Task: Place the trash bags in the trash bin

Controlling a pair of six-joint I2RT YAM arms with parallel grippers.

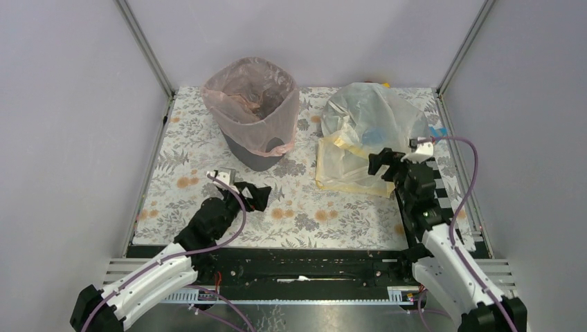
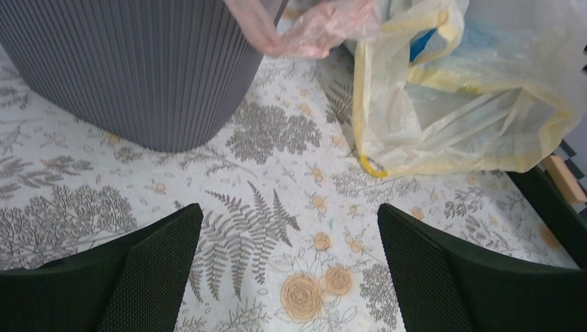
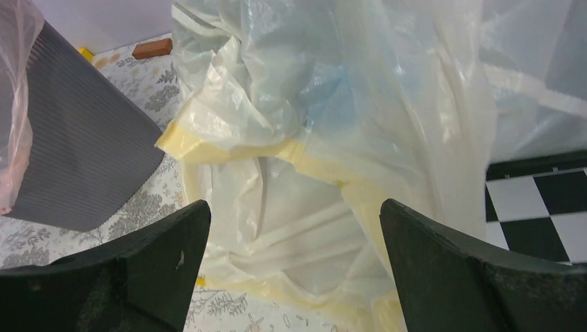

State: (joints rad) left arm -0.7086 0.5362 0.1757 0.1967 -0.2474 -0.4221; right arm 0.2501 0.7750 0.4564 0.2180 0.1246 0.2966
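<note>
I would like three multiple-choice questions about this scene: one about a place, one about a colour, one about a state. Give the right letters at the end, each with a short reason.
1. Where does the clear bag with the yellow band lie relative to the trash bin?
A. Inside it
B. Beside it, on the right arm's side
C. Under it

2. What colour is the trash bag that lines the bin?
A. Green
B. Pale pink
C. Black

3. How do the fingers of the right gripper stand?
A. Shut on the clear bag
B. Shut on the bin's rim
C. Open, holding nothing

Answers: 1 B, the top view shows it lying next to the bin; 2 B, pink film folds over the rim; 3 C, the right wrist view shows the fingers wide apart, gripping nothing.
</note>
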